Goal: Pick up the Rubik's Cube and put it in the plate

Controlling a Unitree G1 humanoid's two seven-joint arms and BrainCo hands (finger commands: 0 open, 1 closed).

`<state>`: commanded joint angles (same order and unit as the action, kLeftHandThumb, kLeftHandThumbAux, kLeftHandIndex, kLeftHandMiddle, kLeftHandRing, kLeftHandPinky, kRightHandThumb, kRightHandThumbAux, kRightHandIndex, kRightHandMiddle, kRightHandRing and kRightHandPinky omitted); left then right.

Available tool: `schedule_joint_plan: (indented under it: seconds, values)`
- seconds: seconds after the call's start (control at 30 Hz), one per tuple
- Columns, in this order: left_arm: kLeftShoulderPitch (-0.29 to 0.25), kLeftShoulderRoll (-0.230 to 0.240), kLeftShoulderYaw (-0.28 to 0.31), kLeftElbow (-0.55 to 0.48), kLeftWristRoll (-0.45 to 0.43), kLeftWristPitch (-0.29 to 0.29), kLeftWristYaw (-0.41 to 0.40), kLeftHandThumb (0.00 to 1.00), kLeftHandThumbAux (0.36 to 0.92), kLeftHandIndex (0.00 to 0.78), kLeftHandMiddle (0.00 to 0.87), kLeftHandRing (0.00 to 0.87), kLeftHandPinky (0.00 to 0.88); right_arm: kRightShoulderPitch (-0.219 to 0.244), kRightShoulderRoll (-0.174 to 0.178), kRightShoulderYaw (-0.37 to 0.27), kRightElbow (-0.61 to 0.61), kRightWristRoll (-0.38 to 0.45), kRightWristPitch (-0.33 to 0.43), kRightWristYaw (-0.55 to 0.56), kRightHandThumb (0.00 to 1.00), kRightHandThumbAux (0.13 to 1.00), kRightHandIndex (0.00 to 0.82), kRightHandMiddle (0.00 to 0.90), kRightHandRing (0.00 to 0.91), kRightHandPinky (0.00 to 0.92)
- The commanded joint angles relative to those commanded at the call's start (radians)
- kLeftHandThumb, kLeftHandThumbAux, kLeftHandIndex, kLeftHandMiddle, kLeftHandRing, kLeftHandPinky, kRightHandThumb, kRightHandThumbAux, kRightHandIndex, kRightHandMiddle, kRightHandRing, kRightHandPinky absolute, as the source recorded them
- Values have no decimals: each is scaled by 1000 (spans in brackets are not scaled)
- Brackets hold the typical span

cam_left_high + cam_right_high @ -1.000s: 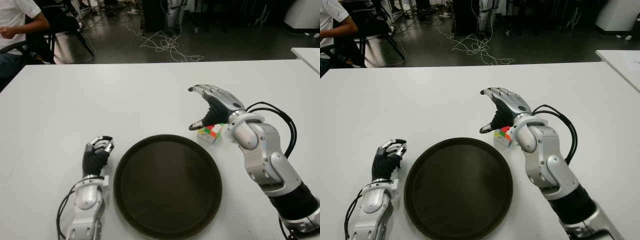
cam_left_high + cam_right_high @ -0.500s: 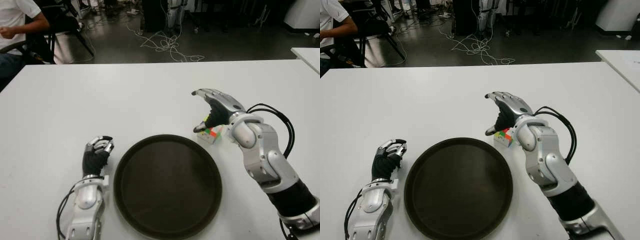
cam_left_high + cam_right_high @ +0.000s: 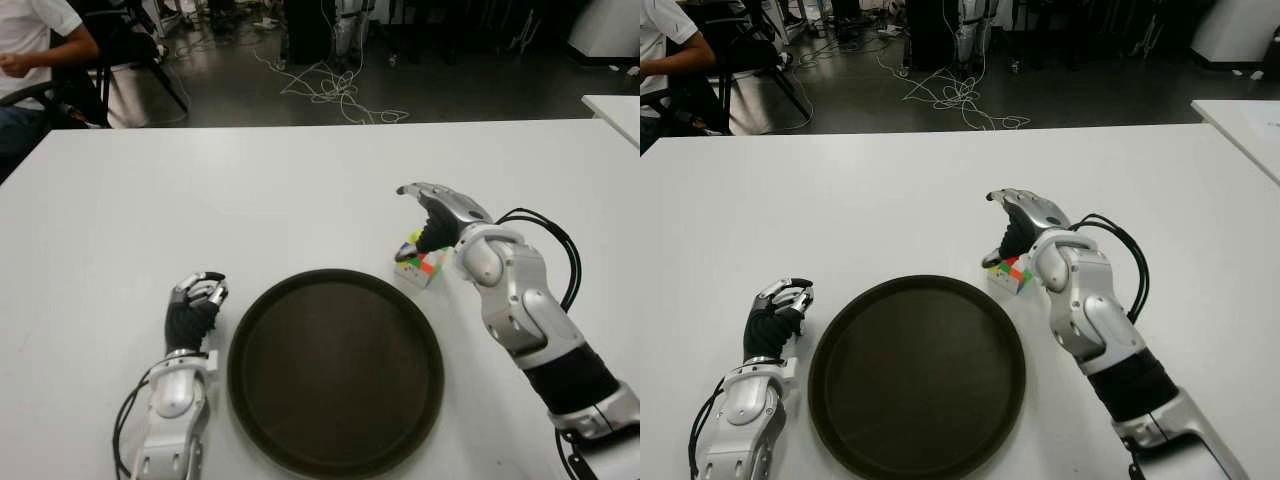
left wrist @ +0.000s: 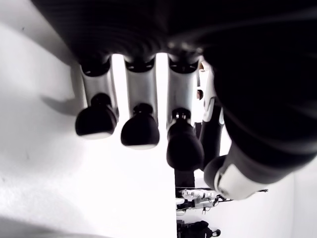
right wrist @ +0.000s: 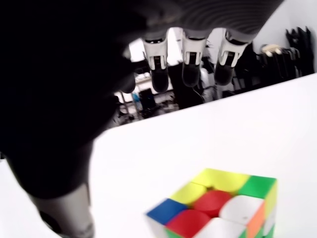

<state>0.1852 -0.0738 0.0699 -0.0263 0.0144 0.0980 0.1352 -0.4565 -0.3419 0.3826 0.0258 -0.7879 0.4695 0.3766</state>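
Eye views: you see the Rubik's Cube (image 3: 422,264) on the white table (image 3: 250,190), just beside the dark plate (image 3: 335,370) at its far right rim. The right hand (image 3: 432,215) hovers over it, fingers spread, holding nothing. The left hand (image 3: 194,305) shows left of the plate.

Right wrist view: the fingers (image 5: 191,59) extend above the cube, apart from it.

Left wrist view: fingers (image 4: 140,106) curled, empty.

Table (image 3: 250,190): smooth, matt white surface. Plate (image 3: 335,370): dark, smooth, low sheen. Rubik's Cube (image 5: 218,208), just beside the plate: glossy coloured plastic. Right hand (image 3: 428,215), over the cube: polished silver metal shells, black matt palm. Left hand (image 3: 195,300): same finish.
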Motion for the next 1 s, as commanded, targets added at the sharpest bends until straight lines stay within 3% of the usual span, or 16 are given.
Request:
schedule_joint_plan:
  seconds: [0.43, 1.0]
  values:
    - [0, -3, 2, -6, -2, 5, 5, 712, 704, 444, 812, 823, 815, -14, 16, 1, 83, 8, -7, -56, 0, 793, 40, 32, 47, 51]
    - [2, -6, 2, 2, 4, -12, 13, 713, 703, 445, 816, 830, 824, -22, 15, 18, 88, 0, 18, -29, 0, 752, 17, 28, 31, 34]
